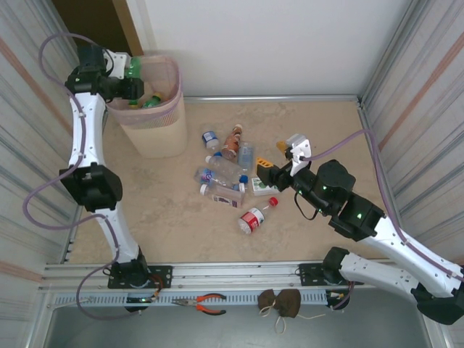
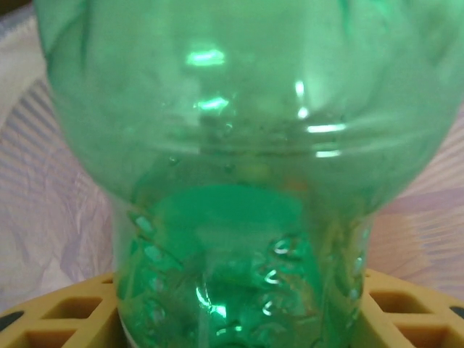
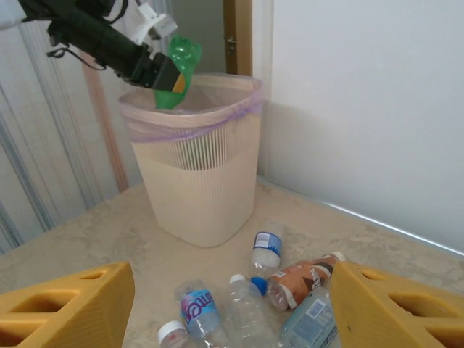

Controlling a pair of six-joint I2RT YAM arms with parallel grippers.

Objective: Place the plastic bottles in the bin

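Patience now: my left claw [image 3: 171,78] grips the green bottle [image 3: 182,58] over the edge of the bin [image 3: 217,116], so I'd centre it before releasing; right claw [image 1: 272,160] hangs open.

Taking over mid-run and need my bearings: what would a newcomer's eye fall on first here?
The green bottle clamped in the left fingers, held over the rim of the pink-lined bin at the table's far left corner. Next, the loose bottles scattered mid-table, with the right fingers open high above the table.
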